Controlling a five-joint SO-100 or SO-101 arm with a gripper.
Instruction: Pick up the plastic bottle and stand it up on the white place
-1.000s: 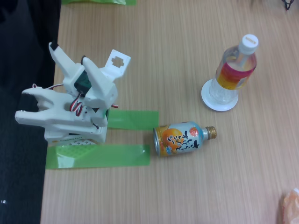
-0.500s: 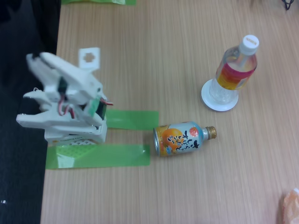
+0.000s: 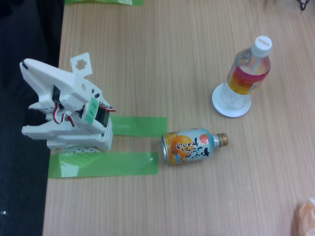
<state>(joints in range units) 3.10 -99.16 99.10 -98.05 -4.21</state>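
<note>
Already the clear ribbed plastic bottle [image 3: 247, 73] with white cap stands upright on the small round white disc [image 3: 231, 106], at about two o'clock in the fixed view. I judge the task done, so I keep the white arm folded at nine o'clock over its green-taped base. Its gripper [image 3: 59, 78] holds nothing; if the jaws are parted I cannot tell.
</note>
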